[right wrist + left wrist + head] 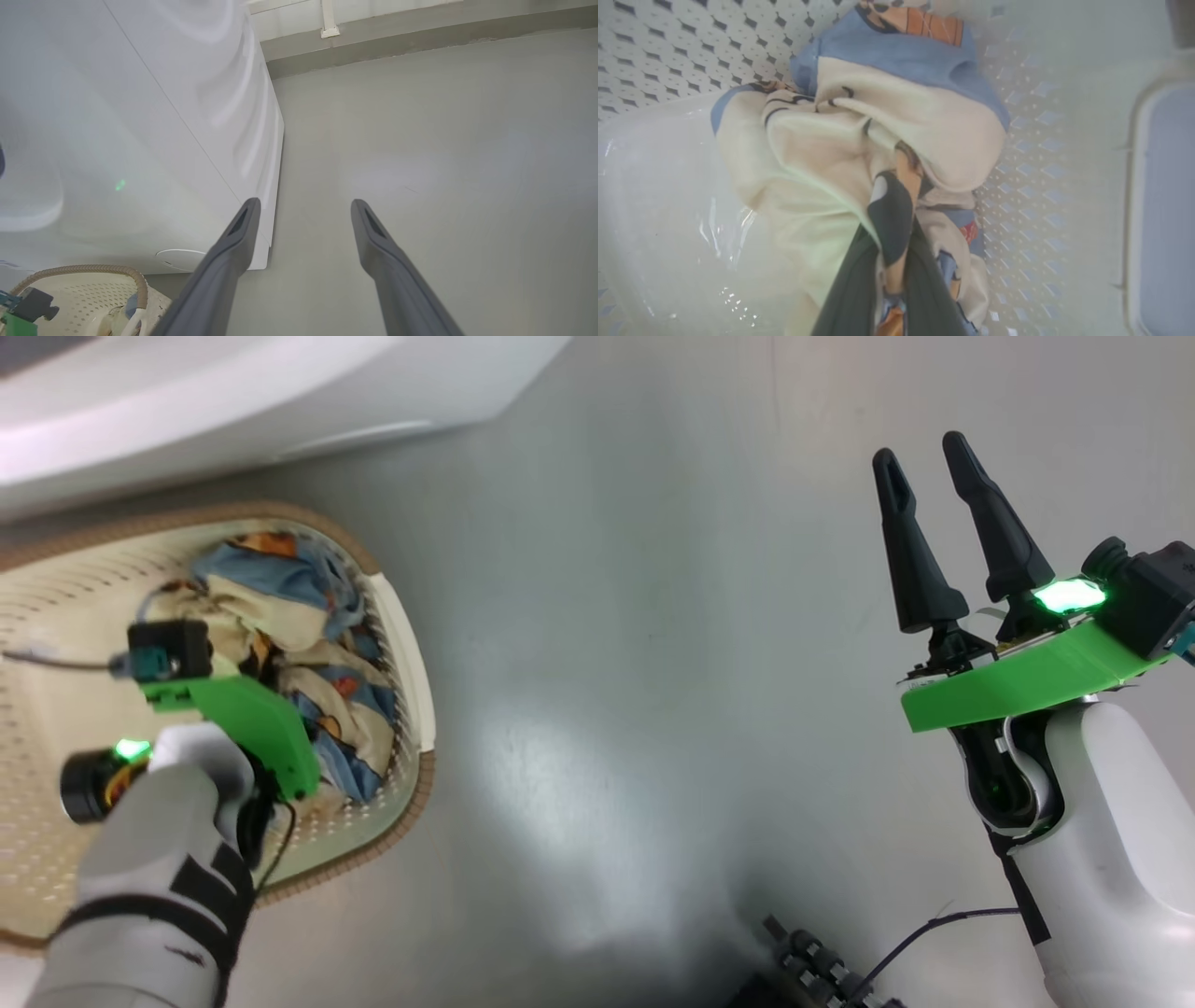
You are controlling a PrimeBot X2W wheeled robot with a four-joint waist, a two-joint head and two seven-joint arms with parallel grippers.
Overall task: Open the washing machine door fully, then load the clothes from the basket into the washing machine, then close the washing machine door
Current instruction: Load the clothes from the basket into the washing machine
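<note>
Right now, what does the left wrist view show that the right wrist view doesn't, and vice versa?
Left wrist, not right wrist: the left gripper, fingers shut on a fold of the clothes.
Right wrist, not left wrist: the washing machine, its white side, the floor, and the right gripper with fingers open and nothing between them.
Both: the basket and its perforated wall.

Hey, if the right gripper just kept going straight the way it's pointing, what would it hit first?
Probably the bare grey floor: the open right gripper aims just beside the washing machine, not at it. Depth is unclear.
</note>
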